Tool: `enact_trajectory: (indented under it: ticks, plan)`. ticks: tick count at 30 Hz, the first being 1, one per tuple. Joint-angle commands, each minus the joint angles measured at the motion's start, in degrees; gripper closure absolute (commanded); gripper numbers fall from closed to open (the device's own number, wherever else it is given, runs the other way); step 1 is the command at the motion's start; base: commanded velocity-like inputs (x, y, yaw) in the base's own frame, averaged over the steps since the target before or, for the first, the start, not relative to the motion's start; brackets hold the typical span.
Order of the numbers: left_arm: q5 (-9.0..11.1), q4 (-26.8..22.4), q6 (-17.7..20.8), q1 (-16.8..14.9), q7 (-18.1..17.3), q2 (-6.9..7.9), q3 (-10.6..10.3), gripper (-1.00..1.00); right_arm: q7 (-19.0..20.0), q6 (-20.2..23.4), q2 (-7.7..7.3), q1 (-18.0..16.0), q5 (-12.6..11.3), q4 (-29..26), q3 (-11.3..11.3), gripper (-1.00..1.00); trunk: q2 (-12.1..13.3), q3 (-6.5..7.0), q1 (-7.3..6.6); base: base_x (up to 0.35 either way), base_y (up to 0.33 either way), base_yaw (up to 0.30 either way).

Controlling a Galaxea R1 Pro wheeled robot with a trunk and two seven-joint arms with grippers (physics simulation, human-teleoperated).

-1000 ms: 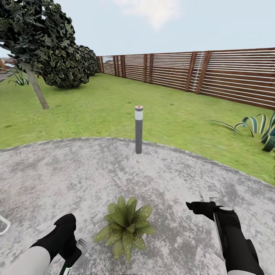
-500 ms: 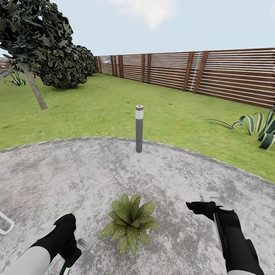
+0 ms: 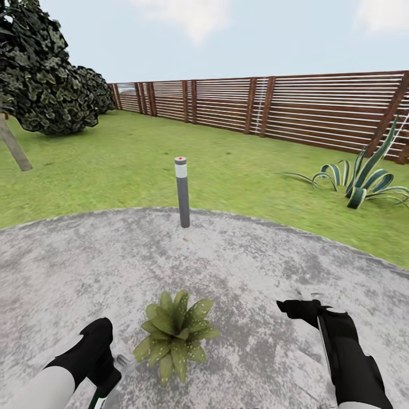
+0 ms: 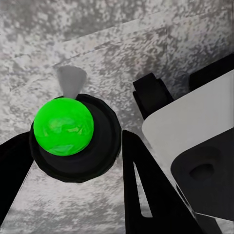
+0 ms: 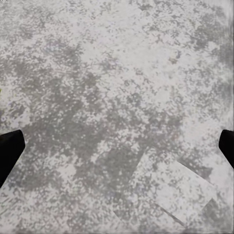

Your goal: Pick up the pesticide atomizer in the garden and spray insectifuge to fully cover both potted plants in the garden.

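**Plant on the patio between both arms**

A grey bollard lamp (image 3: 182, 192) with a red dot stands at the far rim of the round patio (image 3: 255, 261), in line beyond the plant. Lawn (image 3: 142, 170) runs back to a slatted brown fence (image 3: 295, 111); a striped agave (image 3: 363, 179) grows at right, a dark bush (image 3: 45, 91) at left.

The potted plant (image 3: 173, 335), a low rosette of pointed green leaves dotted with whitish specks, sits on the paving between the arms; its pot is hidden under the leaves.

The right gripper (image 5: 117, 146) has its fingers (image 5: 9, 151) wide apart over bare paving. The left gripper (image 3: 116, 360) hangs low beside the plant; I cannot tell how its fingers stand. Its wrist view has a green ball (image 4: 63, 126) in a black ring.
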Motion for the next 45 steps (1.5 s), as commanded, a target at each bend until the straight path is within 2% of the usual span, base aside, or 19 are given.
enact_trajectory:
  ticks: [1, 11, 23, 30, 41, 45]
  plan:
    - [-0.4, -0.1, 0.3, 0.0, -0.6, 0.06, -0.2, 1.00, 0.6, 0.1, 0.07, -0.1, 0.6, -0.1, -0.1, -1.00, 0.0, -0.05, -0.01, 0.000, 0.000, -0.294]
    - [-0.4, -0.2, 0.3, 0.0, -0.6, 0.06, -0.1, 1.00, 0.6, 0.1, 0.07, -0.1, 0.6, -0.1, -0.1, -1.00, 0.0, -0.05, -0.01, 0.000, 0.022, -0.290]
    - [-0.4, -0.2, 0.3, 0.0, -0.6, 0.05, -0.1, 1.00, 0.6, 0.1, 0.07, -0.1, 0.6, -0.1, -0.1, -1.00, 0.0, -0.05, -0.01, 0.000, 0.281, -0.122]
    - [-0.3, -0.2, 0.3, 0.0, -0.6, -0.02, -0.1, 1.00, 0.6, 0.1, 0.07, -0.1, 0.6, -0.1, -0.1, -1.00, 0.0, -0.05, -0.01, 0.000, 0.299, -0.253]
    - [-0.3, -0.2, 0.3, 0.0, -0.6, -0.03, -0.1, 1.00, 0.6, 0.1, 0.07, -0.1, 0.6, -0.1, -0.1, -1.00, 0.0, -0.05, -0.01, 0.000, 0.039, -0.276]
    - [-0.3, -0.2, 0.3, 0.0, -0.6, -0.03, 0.3, 1.00, 0.6, 0.1, 0.07, -0.1, 0.6, -0.1, -0.2, -1.00, 0.0, -0.05, -0.01, 0.000, 0.206, -0.052]
